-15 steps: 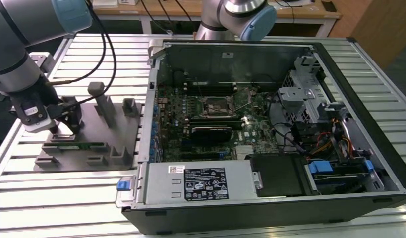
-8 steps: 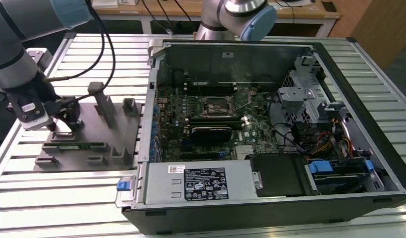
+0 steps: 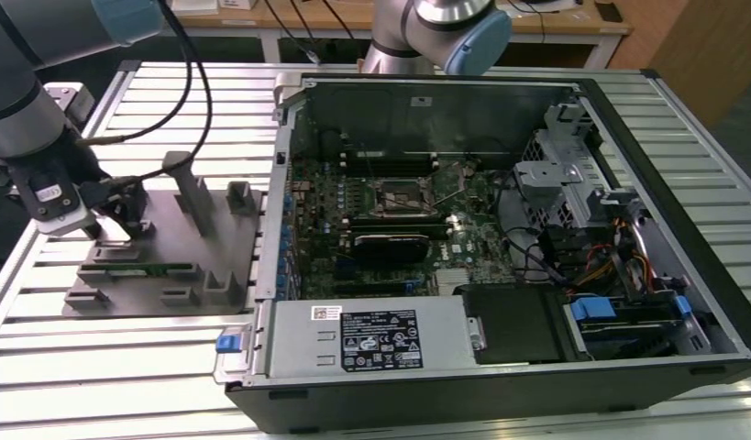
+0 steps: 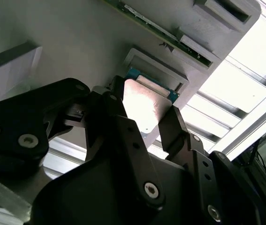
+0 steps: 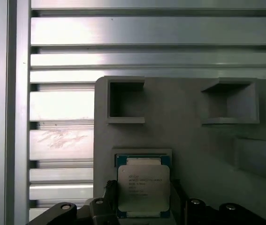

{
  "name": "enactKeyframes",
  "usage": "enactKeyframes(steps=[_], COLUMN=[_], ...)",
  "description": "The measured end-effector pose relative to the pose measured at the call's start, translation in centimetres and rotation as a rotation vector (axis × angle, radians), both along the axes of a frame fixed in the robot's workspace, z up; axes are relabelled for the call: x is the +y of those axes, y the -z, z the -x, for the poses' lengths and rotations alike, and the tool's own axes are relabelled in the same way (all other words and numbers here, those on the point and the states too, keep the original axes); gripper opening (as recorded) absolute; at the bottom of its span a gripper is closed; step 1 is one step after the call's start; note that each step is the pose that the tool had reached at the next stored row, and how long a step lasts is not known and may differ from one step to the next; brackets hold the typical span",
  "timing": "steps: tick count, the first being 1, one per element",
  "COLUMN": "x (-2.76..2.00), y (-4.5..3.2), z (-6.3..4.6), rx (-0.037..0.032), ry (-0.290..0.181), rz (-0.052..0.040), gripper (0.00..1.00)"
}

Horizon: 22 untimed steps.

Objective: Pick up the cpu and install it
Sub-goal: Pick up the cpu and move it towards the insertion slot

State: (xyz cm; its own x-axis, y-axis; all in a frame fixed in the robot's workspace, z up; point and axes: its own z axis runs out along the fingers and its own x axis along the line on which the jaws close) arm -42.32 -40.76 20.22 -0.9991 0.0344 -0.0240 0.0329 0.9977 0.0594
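Clamps gripper (image 4: 142, 112) narrowly on cpu (image 5: 143, 187) edges at grey fixture (image 3: 167, 240), exterior view's left. Seems barely lifted, if at all. Leaves undone: transfer to socket (image 3: 400, 194) in case (image 3: 693, 266), seating.

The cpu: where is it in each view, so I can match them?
Exterior view: between the fingertips, on the grey fixture plate at the exterior view's left.
First wrist view: cpu in its pocket on that plate.
Second wrist view: cpu just past the hand.
Shared landmark: the plate.
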Motion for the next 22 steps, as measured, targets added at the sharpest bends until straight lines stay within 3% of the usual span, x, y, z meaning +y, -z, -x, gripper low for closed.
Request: enactKeyframes(steps=[6,22], x=[0.0,0.0], y=[-0.72,-4.49], z=[0.0,0.0], rx=[0.0002,-0.0001], ry=[0.0,0.0], rz=[0.0003,0.0002], gripper=[0.54,0.54])
